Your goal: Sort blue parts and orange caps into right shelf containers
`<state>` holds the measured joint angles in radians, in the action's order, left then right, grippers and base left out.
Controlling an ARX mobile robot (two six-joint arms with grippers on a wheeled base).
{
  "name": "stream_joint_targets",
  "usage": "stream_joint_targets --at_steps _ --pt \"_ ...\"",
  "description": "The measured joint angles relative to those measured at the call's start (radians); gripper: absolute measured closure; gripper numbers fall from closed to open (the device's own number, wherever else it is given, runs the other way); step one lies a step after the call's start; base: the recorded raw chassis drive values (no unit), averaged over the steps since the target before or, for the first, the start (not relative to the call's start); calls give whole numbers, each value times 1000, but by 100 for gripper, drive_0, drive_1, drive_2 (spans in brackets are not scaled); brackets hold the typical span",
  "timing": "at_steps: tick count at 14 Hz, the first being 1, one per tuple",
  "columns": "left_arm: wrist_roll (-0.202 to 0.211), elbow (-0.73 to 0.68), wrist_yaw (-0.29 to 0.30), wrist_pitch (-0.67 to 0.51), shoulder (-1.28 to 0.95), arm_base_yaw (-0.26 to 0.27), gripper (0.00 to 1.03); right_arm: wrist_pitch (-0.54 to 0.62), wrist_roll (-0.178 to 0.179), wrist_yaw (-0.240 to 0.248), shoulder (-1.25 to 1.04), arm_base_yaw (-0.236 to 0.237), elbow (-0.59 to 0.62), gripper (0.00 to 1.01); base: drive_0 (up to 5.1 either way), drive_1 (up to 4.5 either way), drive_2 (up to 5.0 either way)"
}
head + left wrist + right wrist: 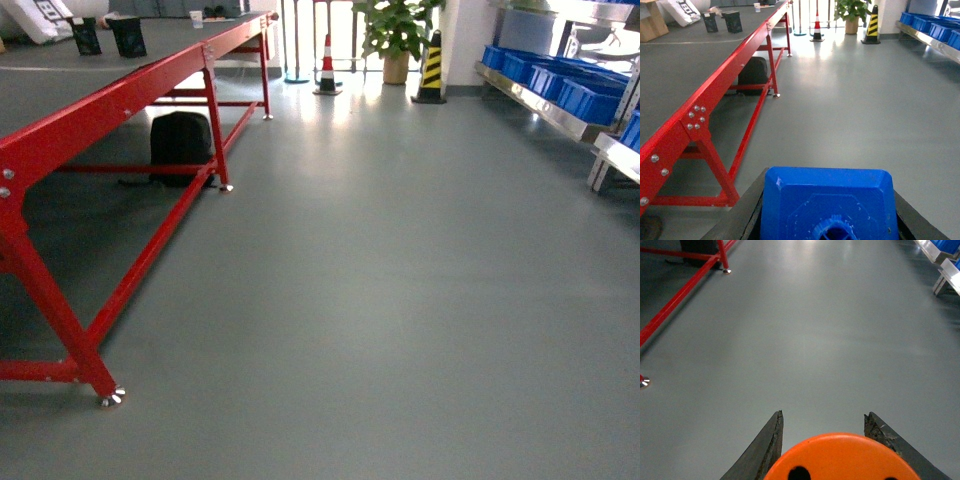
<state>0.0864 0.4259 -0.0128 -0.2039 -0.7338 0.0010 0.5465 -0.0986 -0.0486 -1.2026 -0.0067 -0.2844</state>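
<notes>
Left gripper: pinching a blue part between its dark fingers, carried for transport.
Right gripper: fingers pressed against an orange cap, holes in its top showing.
Arms: neither visible from the head camera, likely tucked low for driving.
Blue crates: on the shelf far right, well apart from the robot.
Red table: on the left.
Stage: both items loaded, drop-off not yet done, open floor to cross.
</notes>
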Motion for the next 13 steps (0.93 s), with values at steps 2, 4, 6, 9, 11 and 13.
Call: stream_joint_targets --at_steps 2,4,6,9,11,13 --pt "0 0 0 -2 0 0 58 0 0 0 0 0 0 59 -15 411 -441" --pt "0 0 0 -2 -2 0 58 0 0 0 0 0 0 59 -16 410 -441" --pt "0 0 -1 -6 -2 0 58 2 0 0 0 0 0 59 -16 410 -441" --pt "0 0 -2 -5 -2 0 58 2 0 0 0 0 0 59 -16 410 -441" --pt "0 0 -2 -1 -2 0 58 4 0 0 0 0 0 59 -16 410 -441" --pt "0 0 -2 -5 -2 0 58 0 0 0 0 0 0 59 -16 410 -441"
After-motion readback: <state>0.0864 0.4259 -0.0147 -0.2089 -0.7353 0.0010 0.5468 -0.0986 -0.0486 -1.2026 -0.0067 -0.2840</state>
